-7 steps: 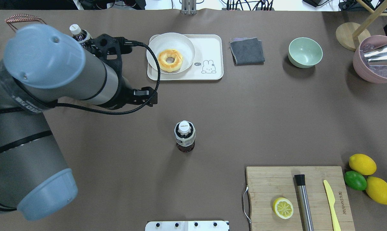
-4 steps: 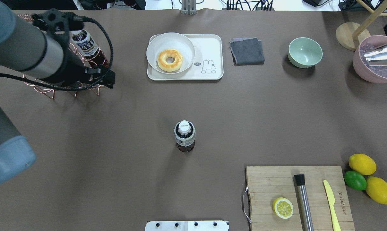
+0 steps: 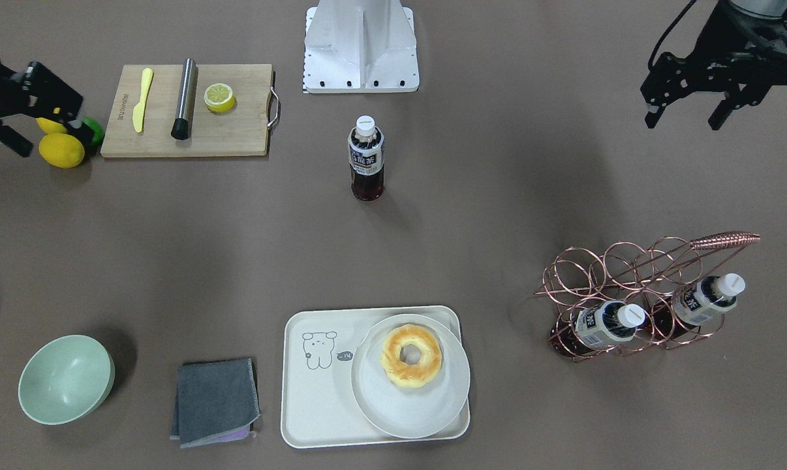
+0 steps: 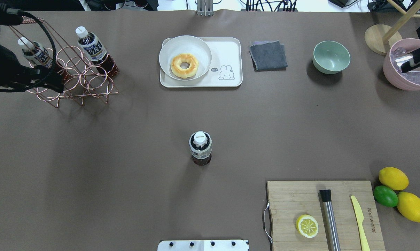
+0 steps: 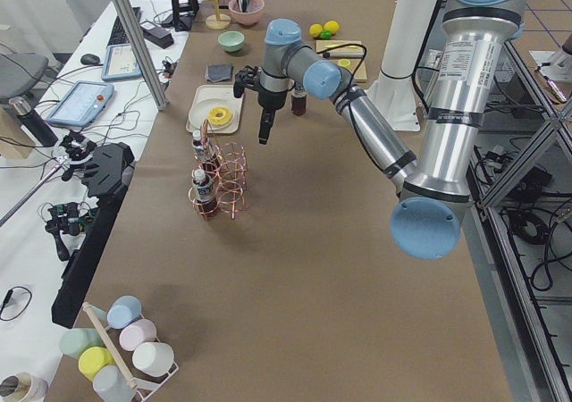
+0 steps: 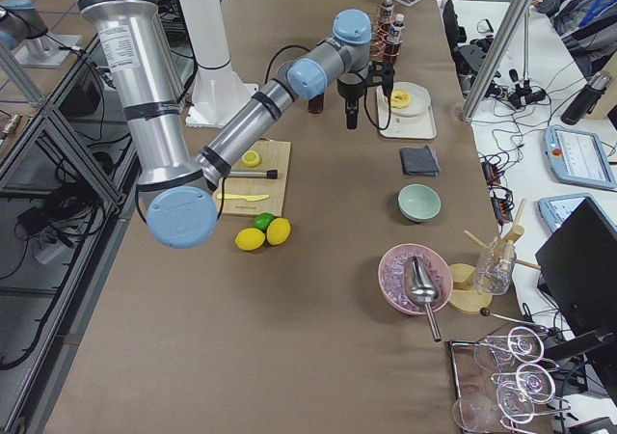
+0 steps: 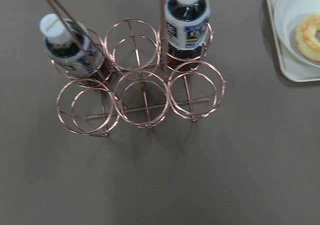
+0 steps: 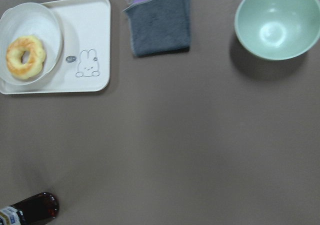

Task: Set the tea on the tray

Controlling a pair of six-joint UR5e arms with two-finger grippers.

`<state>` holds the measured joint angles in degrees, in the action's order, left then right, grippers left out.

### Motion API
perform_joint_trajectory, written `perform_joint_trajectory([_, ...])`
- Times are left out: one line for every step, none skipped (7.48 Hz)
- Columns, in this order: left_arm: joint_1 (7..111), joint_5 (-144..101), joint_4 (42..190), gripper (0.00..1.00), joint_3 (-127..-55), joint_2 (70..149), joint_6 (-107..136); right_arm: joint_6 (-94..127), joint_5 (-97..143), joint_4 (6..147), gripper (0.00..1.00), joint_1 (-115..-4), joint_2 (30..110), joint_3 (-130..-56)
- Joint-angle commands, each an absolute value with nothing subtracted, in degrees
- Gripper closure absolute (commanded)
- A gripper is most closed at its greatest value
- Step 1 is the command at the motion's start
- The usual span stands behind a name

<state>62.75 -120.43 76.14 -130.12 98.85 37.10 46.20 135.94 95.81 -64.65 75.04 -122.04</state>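
Note:
One tea bottle (image 4: pixel 200 148) stands upright alone mid-table, also seen in the front view (image 3: pixel 367 158). Two alike bottles (image 4: pixel 91 45) (image 4: pixel 36 54) lean in a copper wire rack (image 4: pixel 74 82) at the far left. The cream tray (image 4: pixel 227 52) lies at the far middle, its bunny drawing side bare (image 3: pixel 315 385). My left gripper (image 3: pixel 682 122) is open and empty, high up beside the rack; its wrist view looks down on the rack (image 7: pixel 145 100). My right gripper (image 3: pixel 47 135) looks open and empty, at the table's right edge.
A white plate (image 4: pixel 168 48) with a doughnut fills the tray's left half. A grey cloth (image 4: pixel 268 55), green bowl (image 4: pixel 331 56) and pink ice bowl (image 4: pixel 408 75) line the far side. A cutting board (image 4: pixel 290 198) and lemons (image 4: pixel 393 177) sit near right.
My left arm has swung away to the left, uncovering the rack and both its bottles. My right gripper has come into view at the right edge. The standing bottle has not moved.

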Motion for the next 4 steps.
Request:
perform_joint_trajectory([66.79, -124.28, 75.94, 0.03, -129.03, 95.10, 32.97, 59.99, 123.35, 96.76, 0.00, -48.04, 61.57, -118.07])
perform_joint_trajectory([68.19, -124.71, 76.11, 0.03, -127.89, 93.97, 32.87, 65.16, 118.96, 97.29, 0.00, -42.77, 56.48, -115.69])
perform_joint_trajectory([68.81, -124.63, 76.55, 0.03, -127.18, 93.87, 32.78, 68.78, 115.78, 100.60, 0.00, -38.97, 49.64, -112.79])
perform_joint_trajectory([69.69, -124.80, 76.64, 0.03, -127.53, 93.26, 32.78, 70.65, 112.79, 104.64, 0.00, -35.11, 44.87, -111.89])
